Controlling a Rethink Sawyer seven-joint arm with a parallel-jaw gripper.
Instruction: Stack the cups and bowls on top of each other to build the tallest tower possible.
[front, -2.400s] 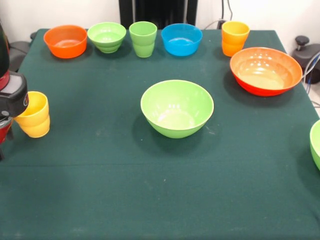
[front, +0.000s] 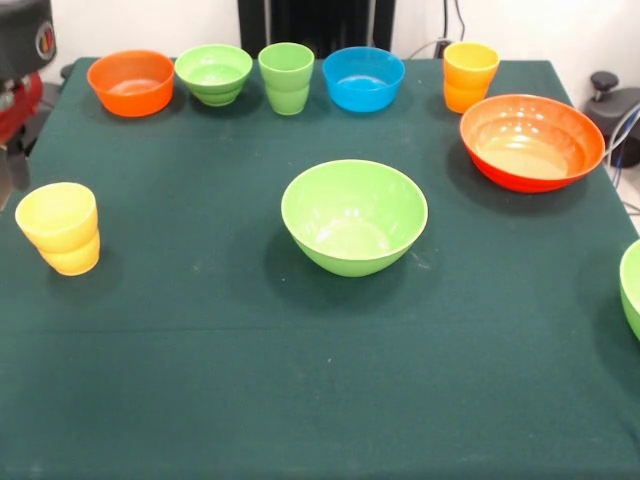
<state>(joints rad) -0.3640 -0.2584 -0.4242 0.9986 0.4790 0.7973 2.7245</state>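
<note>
The yellow cup (front: 60, 228) stands upright and alone at the table's left side. My gripper (front: 10, 165) hangs at the left edge, above and behind that cup and apart from it; only part of it shows. Along the far edge stand a small orange bowl (front: 131, 82), a small light green bowl (front: 213, 73), a light green cup (front: 286, 77), a small blue bowl (front: 363, 78) and an orange-yellow cup (front: 469, 75). A large light green bowl (front: 354, 215) sits mid-table. A large orange-red bowl (front: 532, 140) sits at the right. The purple bowl is out of view.
A second large light green bowl (front: 632, 285) is cut off by the right edge. The dark green cloth (front: 300, 380) covers the table. The robot's black pedestal (front: 315, 22) stands behind the far edge.
The arm's end has risen and drawn back from beside the yellow cup toward the far left corner. The yellow cup now stands fully in view, in the same place.
</note>
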